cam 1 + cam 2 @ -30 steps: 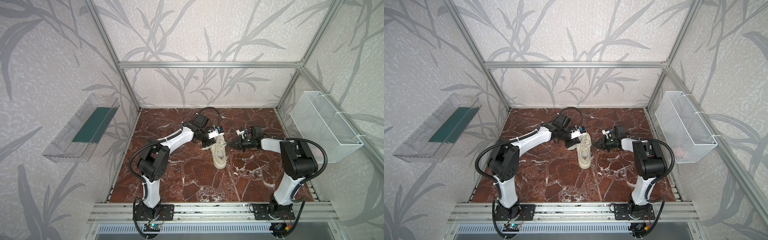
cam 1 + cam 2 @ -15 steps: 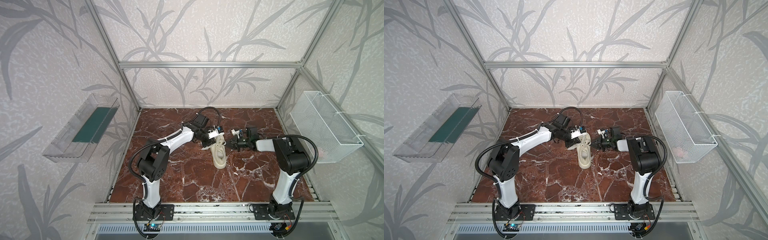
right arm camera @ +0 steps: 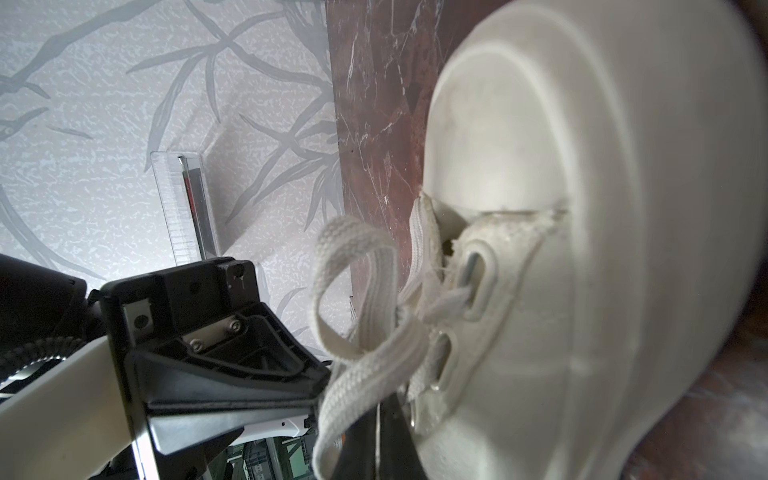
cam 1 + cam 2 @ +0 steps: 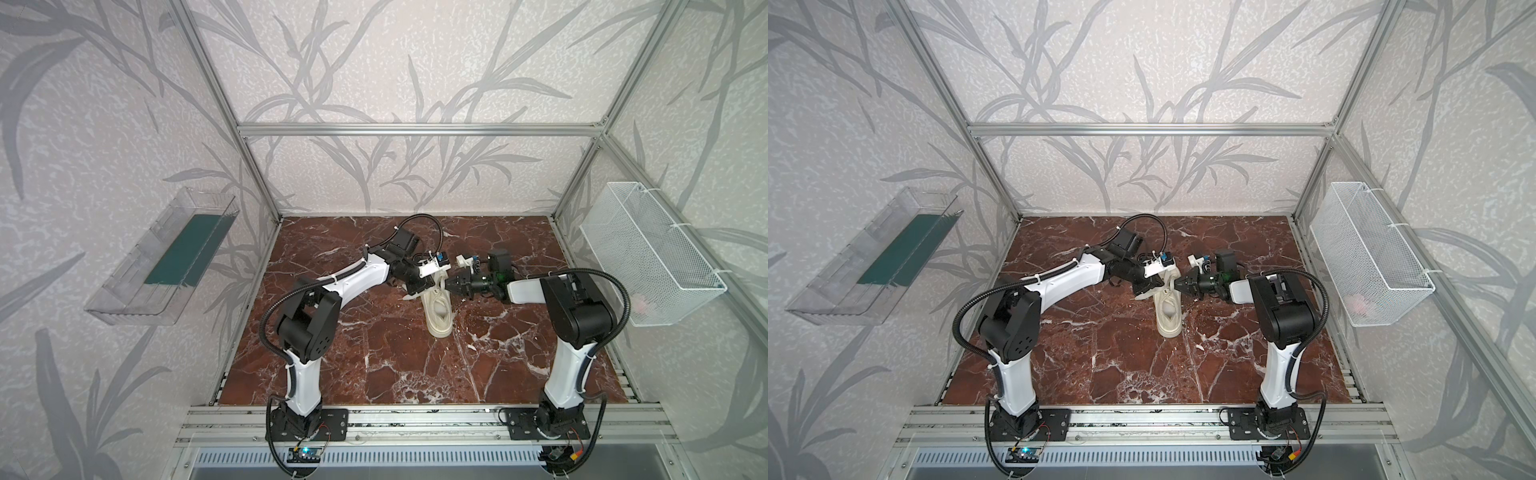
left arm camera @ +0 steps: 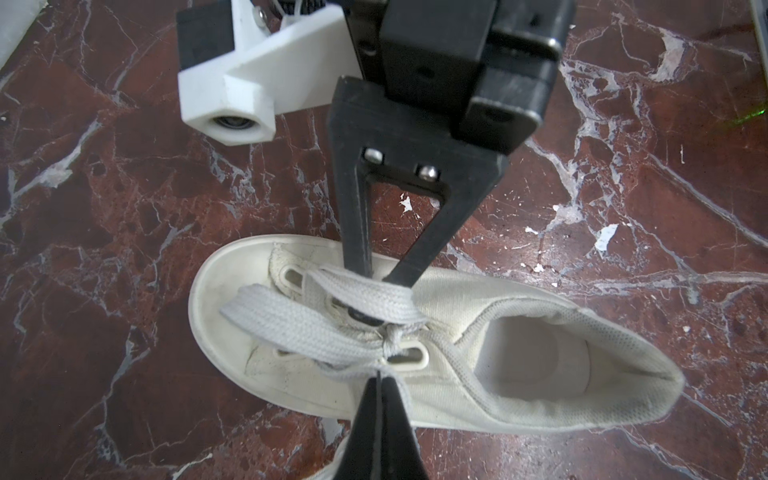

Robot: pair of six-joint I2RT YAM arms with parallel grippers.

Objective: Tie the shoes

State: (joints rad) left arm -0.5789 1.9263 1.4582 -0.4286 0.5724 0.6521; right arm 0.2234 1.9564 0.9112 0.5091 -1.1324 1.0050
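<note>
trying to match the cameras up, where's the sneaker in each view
In a top view: sneaker mid-table.
In a top view: mid-table too.
Left wrist: whole shoe from above, laces showing.
Right wrist: close up, its toe end filling much of the frame.
Shared landmark: red marble tabletop.

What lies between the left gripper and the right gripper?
The flat laces of the sneaker, knotted over its eyelets, fill the stretch from left gripper to right gripper. The left wrist view shows this clearly.
</note>
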